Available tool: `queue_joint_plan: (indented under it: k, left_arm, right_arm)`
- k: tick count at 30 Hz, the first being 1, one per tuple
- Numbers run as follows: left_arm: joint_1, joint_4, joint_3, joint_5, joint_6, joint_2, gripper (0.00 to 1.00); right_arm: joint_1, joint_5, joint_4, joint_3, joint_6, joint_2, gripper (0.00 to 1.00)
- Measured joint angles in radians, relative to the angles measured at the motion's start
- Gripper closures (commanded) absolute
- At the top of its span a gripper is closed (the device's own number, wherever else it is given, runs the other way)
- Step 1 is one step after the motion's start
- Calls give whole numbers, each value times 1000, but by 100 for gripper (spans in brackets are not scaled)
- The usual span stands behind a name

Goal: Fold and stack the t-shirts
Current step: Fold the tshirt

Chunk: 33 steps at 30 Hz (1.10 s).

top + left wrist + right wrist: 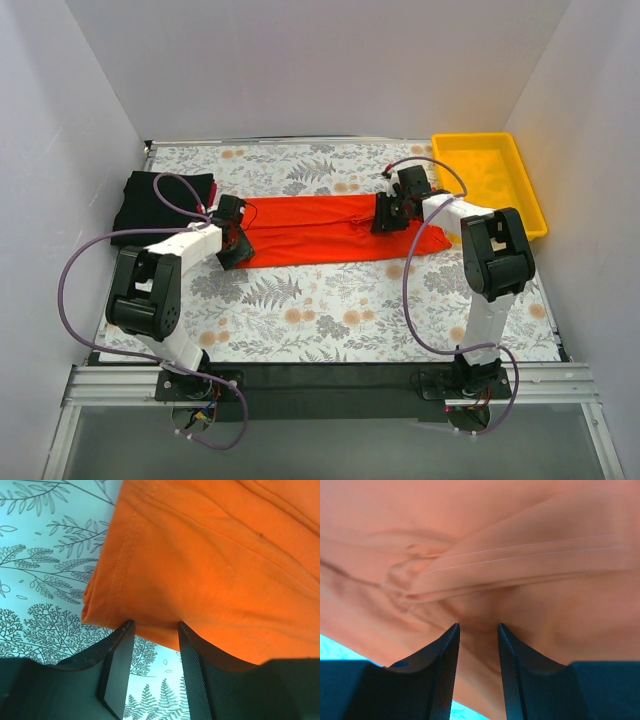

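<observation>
Orange-red t-shirt [320,232] looks soft and floppy, stretched from 9 to 3 o'clock; your left gripper [156,624] and right gripper [478,626] sit half open at its left end and well in from its right end, holding nothing, so pinch both thick edges.

The top external camera sits above and behind both arms, looking down and forward from well back over the whole table [330,320], the bases at its bottom edge; the left wrist camera rides behind the left gripper [156,623], looking out between its jaws, very close to a hemmed edge of the orange-red t-shirt [215,565] and some patterned tabletop; the right wrist camera looks likewise past the right gripper [478,625], closer, cloth nearly filling it; all three views share that shirt, only the left wrist view showing an end.
</observation>
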Motion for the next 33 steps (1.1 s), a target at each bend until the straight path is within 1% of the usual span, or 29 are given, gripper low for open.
queue_joint_plan:
  k: [6,11,13,16,20,23,28,33]
  left_arm:
    - [29,34,-38,19,-16,-32,61]
    - [31,23,-43,19,-16,-46,56]
    - [35,-4,-43,18,-14,-58,55]
    - [39,-41,-37,13,-9,-94,54]
    - [41,-42,3,5,-8,-124,55]
    - [41,-20,28,5,-10,-92,57]
    - [41,0,35,-2,-21,27,61]
    - [47,15,40,-10,-39,35,62]
  right_arm:
    - [-86,-13,3,6,26,7,62]
    - [-98,-29,-2,3,33,-23,61]
    - [-97,-24,-1,-18,34,-70,60]
    - [-97,-1,-1,-82,35,-193,60]
    - [-106,62,2,-162,36,-327,61]
    - [-121,106,5,-220,37,-354,61]
    - [-161,182,-12,-333,46,-351,62]
    - [-212,249,-22,-390,69,-350,62]
